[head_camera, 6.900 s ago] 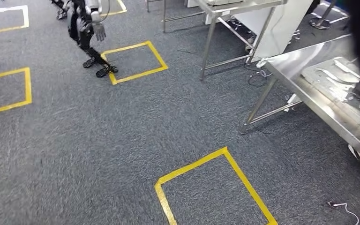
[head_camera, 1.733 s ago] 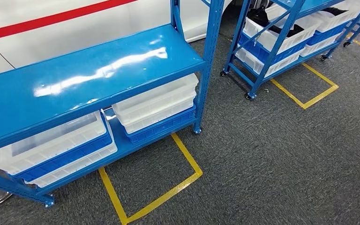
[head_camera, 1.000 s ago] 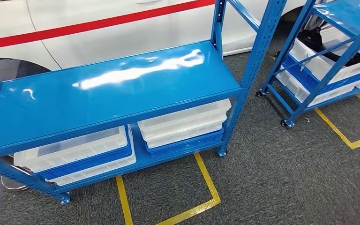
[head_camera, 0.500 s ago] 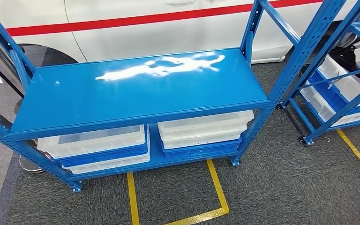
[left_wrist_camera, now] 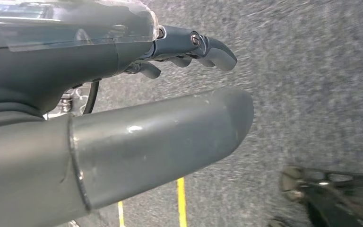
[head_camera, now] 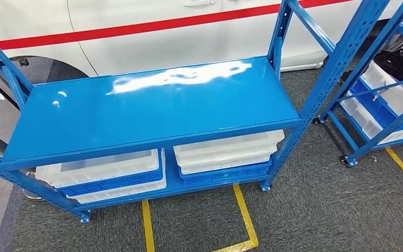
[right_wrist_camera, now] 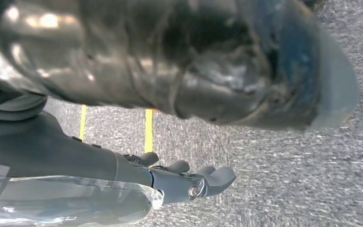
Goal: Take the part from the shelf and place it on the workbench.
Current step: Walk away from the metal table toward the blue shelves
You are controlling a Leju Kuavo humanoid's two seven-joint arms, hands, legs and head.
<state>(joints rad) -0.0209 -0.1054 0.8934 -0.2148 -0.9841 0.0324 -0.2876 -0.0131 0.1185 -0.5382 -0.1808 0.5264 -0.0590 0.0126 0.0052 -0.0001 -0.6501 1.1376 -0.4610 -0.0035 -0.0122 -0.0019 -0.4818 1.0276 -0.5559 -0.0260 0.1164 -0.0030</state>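
Hanging over carpet, both hands' fingers (left_wrist_camera: 217,49) empty, blue shelf (head_camera: 152,107) ahead

Head view: from high on my body, facing forward and down onto the blue shelf (head_camera: 152,107).
Wrist views: close behind my left hand (left_wrist_camera: 137,123) and right hand (right_wrist_camera: 170,182), facing the grey carpet (left_wrist_camera: 312,71).
Shared: carpet, yellow tape (head_camera: 244,212).

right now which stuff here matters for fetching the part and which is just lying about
For the job:
blue shelf, its middle board bare
white bins on the bottom level; contents hard to tell
left hand, holding nothing
right hand, holding nothing

Just there:
white car
second rack
yellow floor tape
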